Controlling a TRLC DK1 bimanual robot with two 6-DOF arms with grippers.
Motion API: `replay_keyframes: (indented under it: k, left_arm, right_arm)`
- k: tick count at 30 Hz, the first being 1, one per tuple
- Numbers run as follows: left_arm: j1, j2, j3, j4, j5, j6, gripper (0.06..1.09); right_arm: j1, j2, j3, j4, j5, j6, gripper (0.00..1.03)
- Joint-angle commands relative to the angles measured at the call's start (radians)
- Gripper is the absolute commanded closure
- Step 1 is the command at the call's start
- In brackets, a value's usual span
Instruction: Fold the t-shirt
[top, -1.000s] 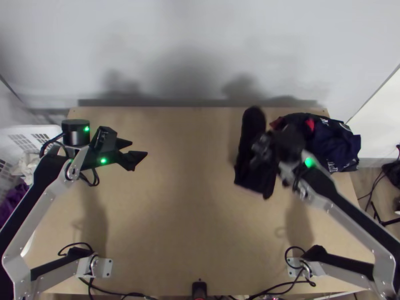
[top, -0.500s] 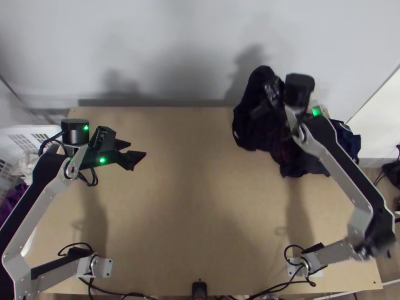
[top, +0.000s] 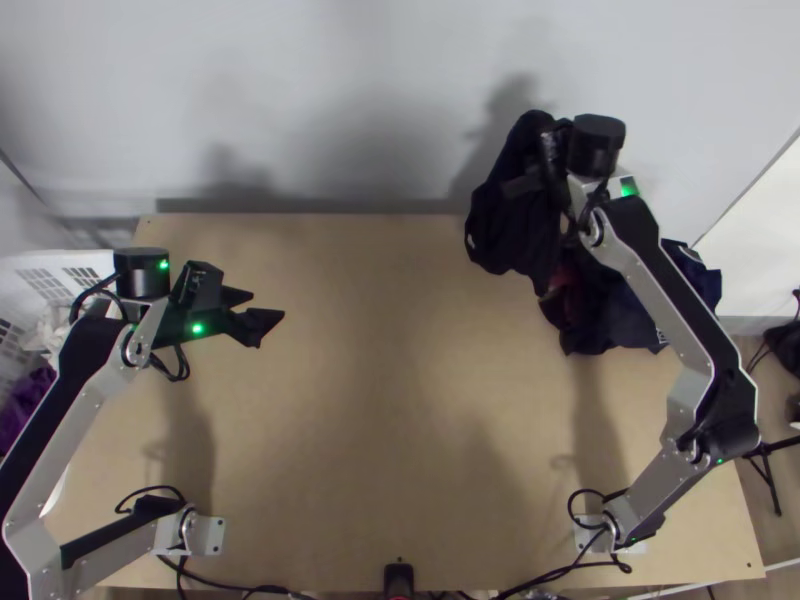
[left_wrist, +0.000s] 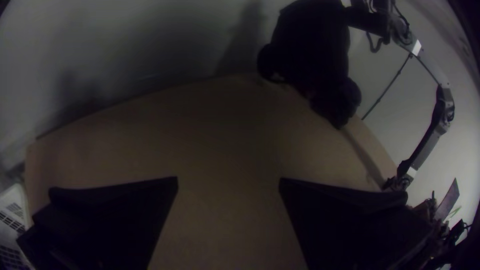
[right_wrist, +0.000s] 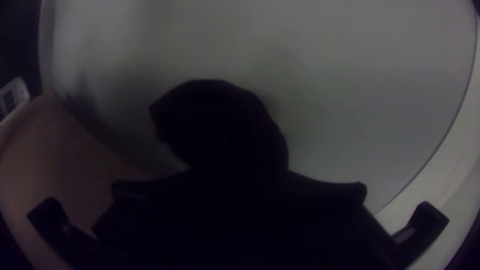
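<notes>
The dark t-shirt (top: 510, 225) hangs bunched from the right gripper (right_wrist: 239, 175), whose fingers look pinched on it. Below and beside that gripper, more dark cloth (top: 612, 312) lies in a heap on the table (top: 380, 420); I can't tell if it is part of the same shirt. No fold is made. I think the job is just at the start: the shirt must be laid flat, then folded. The right arm is stretched far out with a bent elbow, its gripper held up high. The left arm is bent, and its open, empty gripper (top: 266, 305) points inward, well apart from the shirt.
</notes>
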Motion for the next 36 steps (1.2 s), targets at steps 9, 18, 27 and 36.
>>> replay_keyframes:
  k: [9,18,27,36]
  left_arm:
    - [0.027,-0.013,-0.060,0.017,-0.003,0.003,0.10]
    - [0.023,0.014,-0.047,0.034,-0.011,0.002,0.10]
    - [-0.015,0.034,-0.032,0.028,-0.026,0.002,0.10]
    - [-0.039,0.046,-0.038,0.026,-0.035,0.011,0.10]
  right_arm:
    - [-0.259,-0.053,-0.180,0.052,-0.152,0.138,1.00]
    - [-0.531,-0.171,-0.411,0.118,-0.324,0.163,1.00]
    - [-0.784,-0.257,-0.579,0.111,-0.456,0.164,1.00]
    - [-0.893,-0.230,-0.684,0.145,-0.511,0.092,1.00]
